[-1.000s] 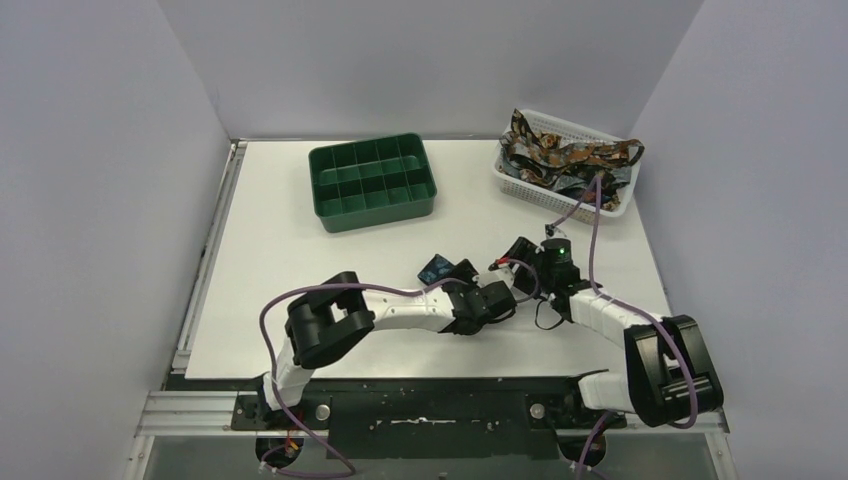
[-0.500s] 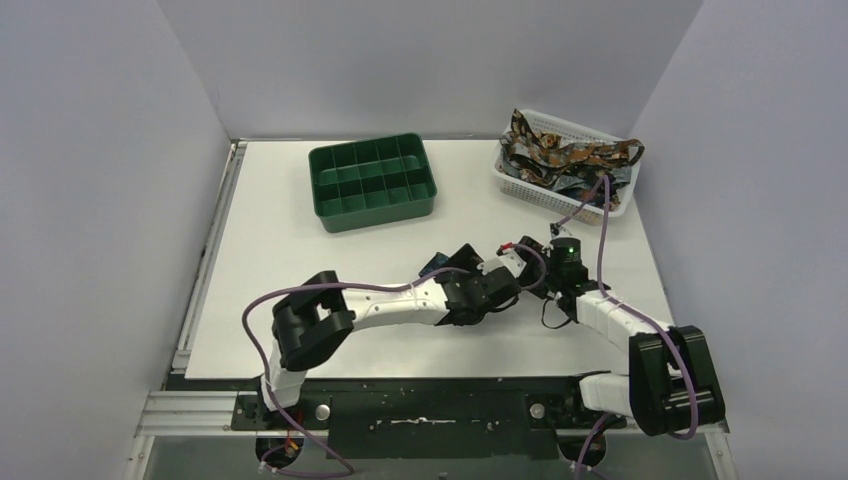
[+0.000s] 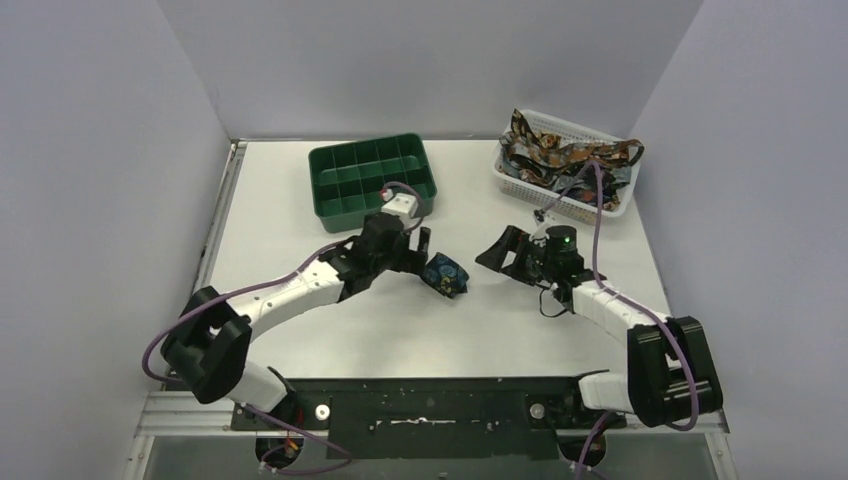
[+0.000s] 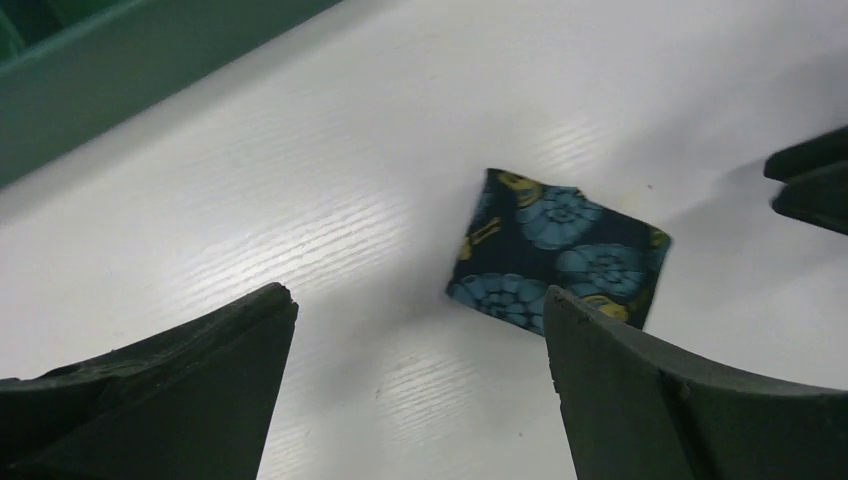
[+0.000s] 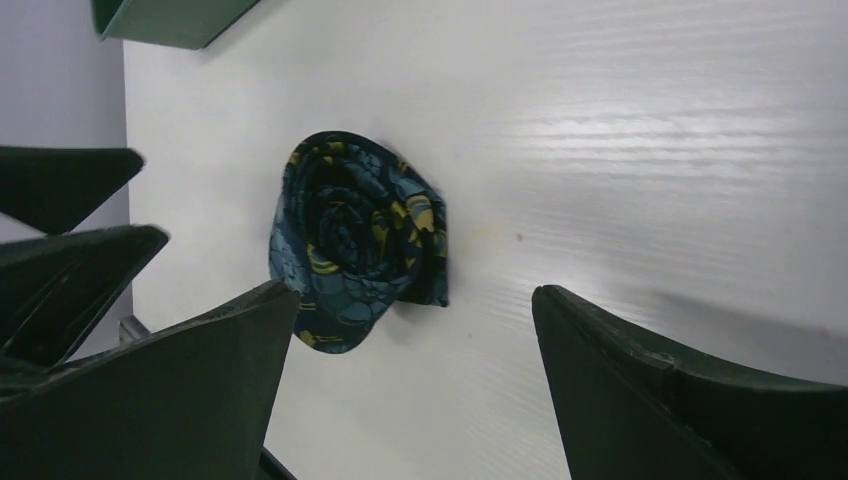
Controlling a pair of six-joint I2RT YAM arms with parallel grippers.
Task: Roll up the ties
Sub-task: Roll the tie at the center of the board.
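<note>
My left gripper (image 3: 418, 258) and right gripper (image 3: 497, 250) both stand wide apart and empty, flanking a rolled tie (image 3: 445, 275) lying free on the white table (image 3: 300, 200) between them. More ties (image 3: 560, 155) fill the mesh basket (image 3: 520, 185) at far right.

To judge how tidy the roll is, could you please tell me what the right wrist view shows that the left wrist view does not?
Right wrist only: the spiral end of the rolled tie. Left wrist only: its flat flowered side. Both: the tie lying free on the white table, a green tray edge, and that camera's own open jaws.
</note>
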